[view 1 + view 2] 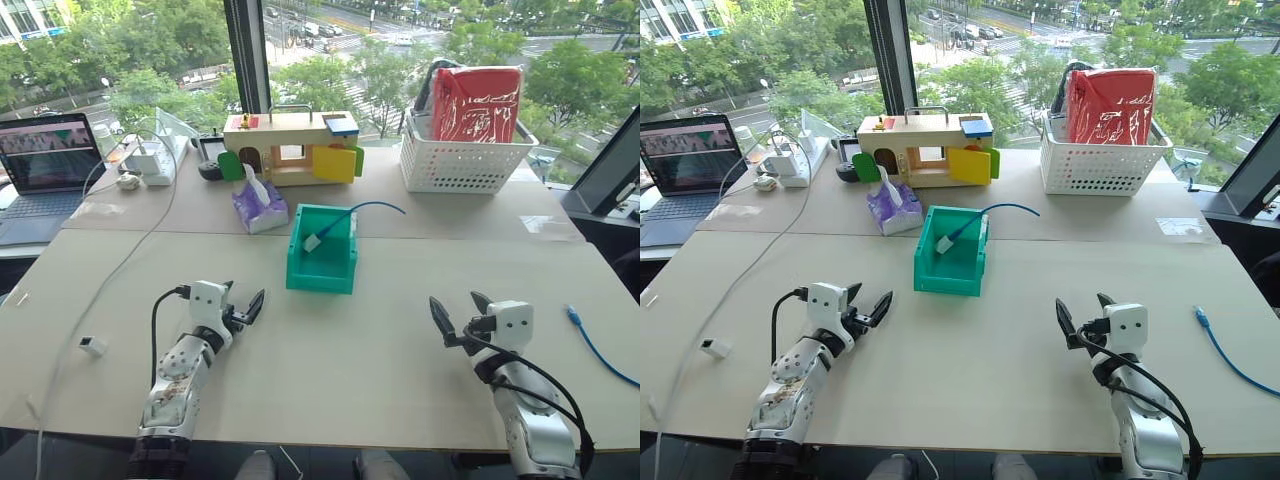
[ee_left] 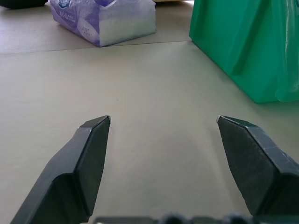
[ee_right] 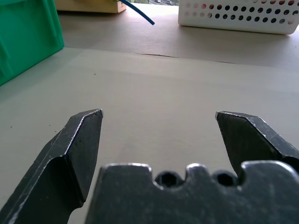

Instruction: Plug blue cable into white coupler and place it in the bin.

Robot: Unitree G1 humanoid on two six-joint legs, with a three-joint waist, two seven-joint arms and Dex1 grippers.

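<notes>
Blue cable (image 1: 360,209): one end lies inside the bin, plugged into the white coupler (image 1: 312,242); the rest climbs over the far right wall and arcs out over the desk to a free tip.
White coupler: rests on the bin's floor toward the far left corner; the joint with the cable is too small to judge for seating.
Bin (image 1: 322,277): teal, mid-desk, lower lip facing the robot; bare desk on its near, left and right sides.
Left pincer (image 1: 246,308): jaws wide apart, empty, low over the desk near the bin's left front corner, well short of it.
Right pincer (image 1: 458,316): jaws spread, holding nothing, near the front right of the desk with open surface all around.
Desk (image 1: 350,360): a seam runs across just behind the bin; the near edge lies under the forearms.
Tissue pack (image 1: 259,207): purple, just beyond the bin's far left corner.
Wooden toy house (image 1: 292,148): behind the tissues.
White lattice basket (image 1: 462,158): far right, a red bag standing in it.
Second blue cable (image 1: 598,346): at the right edge, cut off by the frame.
Laptop (image 1: 45,170): far left, partly cropped.
Small white block (image 1: 93,346): near the left edge, too small to identify.
</notes>
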